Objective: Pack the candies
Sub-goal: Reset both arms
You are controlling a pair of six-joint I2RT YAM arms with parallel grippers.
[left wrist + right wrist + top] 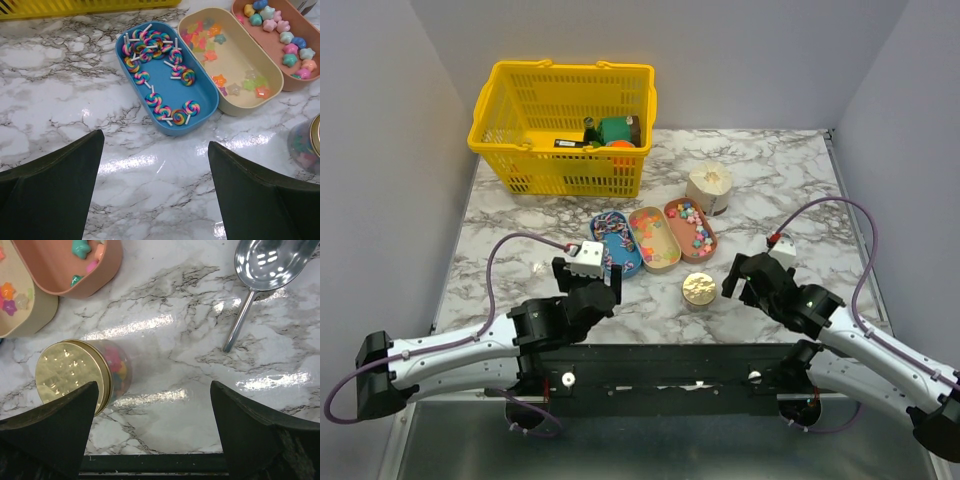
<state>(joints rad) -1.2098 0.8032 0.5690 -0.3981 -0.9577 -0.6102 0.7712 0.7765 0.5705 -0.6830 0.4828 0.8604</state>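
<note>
Grey walls (390, 100) close in a white marble-patterned table (510, 225), with both arms reaching in from its near edge.

The left gripper (152, 145) hangs with its jaws spread wide and nothing between them, only bare marble below. Just beyond its fingertips lies a blue oval tray (202, 97) holding rainbow swirl lollipops on white sticks. This is one share of the candies (188, 76). A cream oval tray (235, 57) lies against the blue one's right side, with translucent star sweets scattered in it. Next comes a pink oval tray (285, 85) of pastel stars.

The right gripper (153, 385) is also wide open and empty above the table. On its left stands a clear jar (120, 367) with a gold lid (70, 372); a few coloured sweets show through its side. A shiny metal scoop (270, 262) lies apart on its right, with the handle pointing towards the gripper.

Further back, a pale round tub (708, 185) stands beside the pink tray. A yellow shopping basket (570, 68) sits at the table's far left corner with some goods inside.
</note>
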